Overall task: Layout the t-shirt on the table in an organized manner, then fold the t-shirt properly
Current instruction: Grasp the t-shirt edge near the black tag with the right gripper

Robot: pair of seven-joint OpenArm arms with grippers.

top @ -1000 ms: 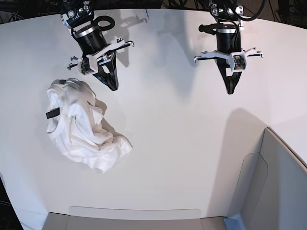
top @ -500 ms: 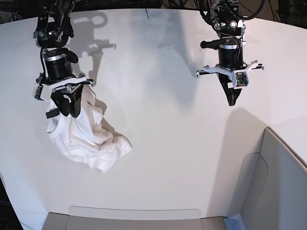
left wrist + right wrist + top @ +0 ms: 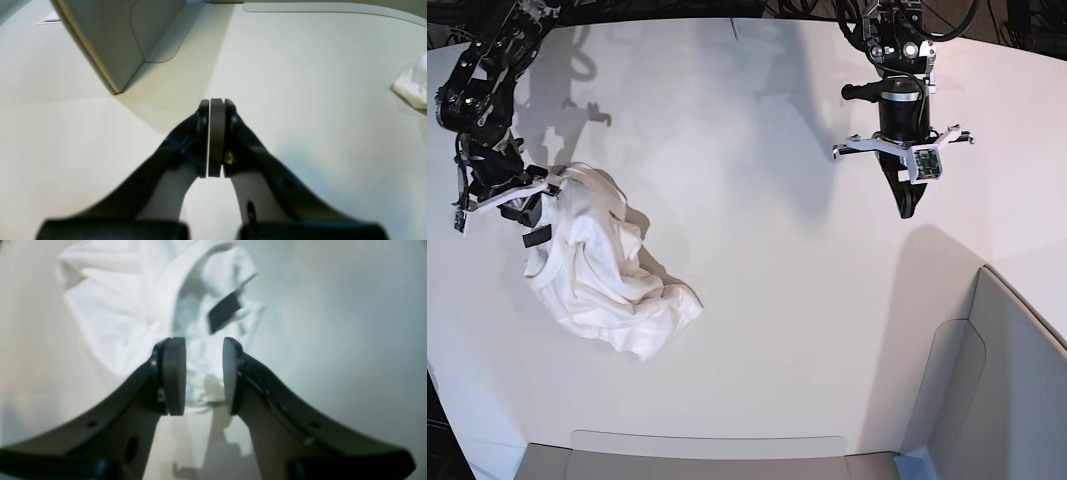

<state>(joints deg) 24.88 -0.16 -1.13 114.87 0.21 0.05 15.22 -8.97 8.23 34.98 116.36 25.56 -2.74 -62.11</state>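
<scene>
The white t-shirt (image 3: 602, 275) lies crumpled in a heap on the left part of the white table (image 3: 767, 300). Its collar and black neck label (image 3: 537, 237) face up at the heap's left end. My right gripper (image 3: 527, 207) is well above that end, open. In the right wrist view its fingers (image 3: 175, 373) hover above the t-shirt (image 3: 110, 306) with nothing between them, just short of the label (image 3: 223, 311). My left gripper (image 3: 908, 205) hangs shut over bare table far to the right, pads (image 3: 216, 136) pressed together with nothing in them.
Light grey panels stand at the table's near right (image 3: 997, 390) and near edge (image 3: 707, 445). In the left wrist view the panel (image 3: 106, 40) is ahead to the left, and a corner of the t-shirt (image 3: 412, 85) shows at the right edge.
My right arm swung from behind the shirt out to its left end and hangs above the collar, jaws now apart. The left arm stayed about where it was. The heap kept its shape.
</scene>
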